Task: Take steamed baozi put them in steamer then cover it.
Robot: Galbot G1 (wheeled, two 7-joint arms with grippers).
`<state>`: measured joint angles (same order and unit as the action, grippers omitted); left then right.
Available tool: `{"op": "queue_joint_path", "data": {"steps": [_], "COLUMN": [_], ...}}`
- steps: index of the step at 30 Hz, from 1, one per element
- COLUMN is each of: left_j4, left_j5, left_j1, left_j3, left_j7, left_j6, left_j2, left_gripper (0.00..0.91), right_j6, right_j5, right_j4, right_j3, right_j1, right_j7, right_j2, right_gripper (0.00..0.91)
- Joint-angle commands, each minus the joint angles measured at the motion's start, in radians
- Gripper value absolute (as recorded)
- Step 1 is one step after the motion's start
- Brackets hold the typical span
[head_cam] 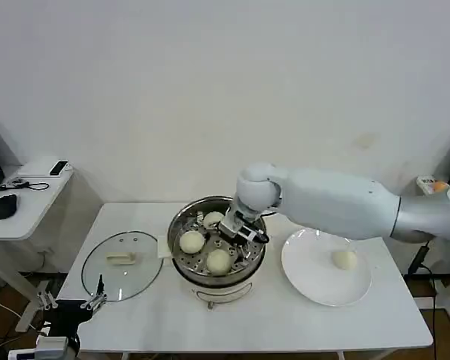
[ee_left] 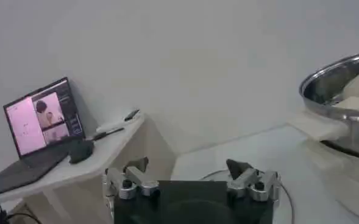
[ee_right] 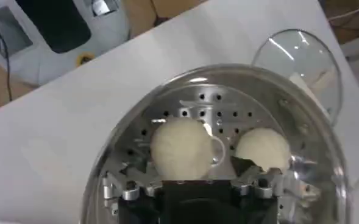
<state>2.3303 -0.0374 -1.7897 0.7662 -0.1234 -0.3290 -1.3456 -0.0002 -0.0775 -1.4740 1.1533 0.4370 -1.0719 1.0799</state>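
Loading stands three-quarters done: three baozi (head_cam: 192, 241) sit in the steamer (head_cam: 181, 222), one (head_cam: 344, 259) waits on the plate (head_cam: 307, 281). Right claw (head_cam: 233, 230) hovers inside, apparently released. Left claw (ee_left: 191, 176) idles open, raised beside the counter (head_cam: 285, 322). Lid (head_cam: 122, 264) not yet fitted.

Head camera looks down; right wrist camera sits close over the steamer (head_cam: 216, 247), left one faces the side table and laptop.

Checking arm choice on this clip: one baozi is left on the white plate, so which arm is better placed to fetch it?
The right. Its end effector is open over the steamer, next to the plate holding the last baozi. The left end effector is parked at the table's near-left edge by the glass lid.
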Motion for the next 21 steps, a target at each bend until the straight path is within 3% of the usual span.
{"op": "queue_joint_path", "data": {"steps": [1,6,11,21], "left_j4": [-0.001,-0.005,-0.007,-0.016], "left_j5": [0.004,0.014,0.014,0.012], "left_j1": [0.001,0.004,0.015,0.037], "left_j3": [0.0,0.0,-0.015,-0.05], "left_j7": [0.001,0.001,0.005,0.005], "left_j6": [-0.001,-0.001,-0.001,-0.002], "left_j2": [0.003,0.014,0.024,0.04], "left_gripper": [0.907,0.907,0.907,0.907], "right_j6": [-0.09,-0.186,-0.25,-0.241], "right_j5": [-0.038,-0.087,-0.062,0.051], "right_j4": [0.048,0.026,-0.014,-0.034], "right_j3": [-0.085,-0.104,-0.104,-0.149], "right_j1": [0.026,0.039,0.017,-0.132], "right_j7": [0.038,0.049,0.045,0.045], "right_j2": [-0.102,-0.214,-0.372,-0.602], "right_gripper": [0.907,0.907,0.907,0.907]}}
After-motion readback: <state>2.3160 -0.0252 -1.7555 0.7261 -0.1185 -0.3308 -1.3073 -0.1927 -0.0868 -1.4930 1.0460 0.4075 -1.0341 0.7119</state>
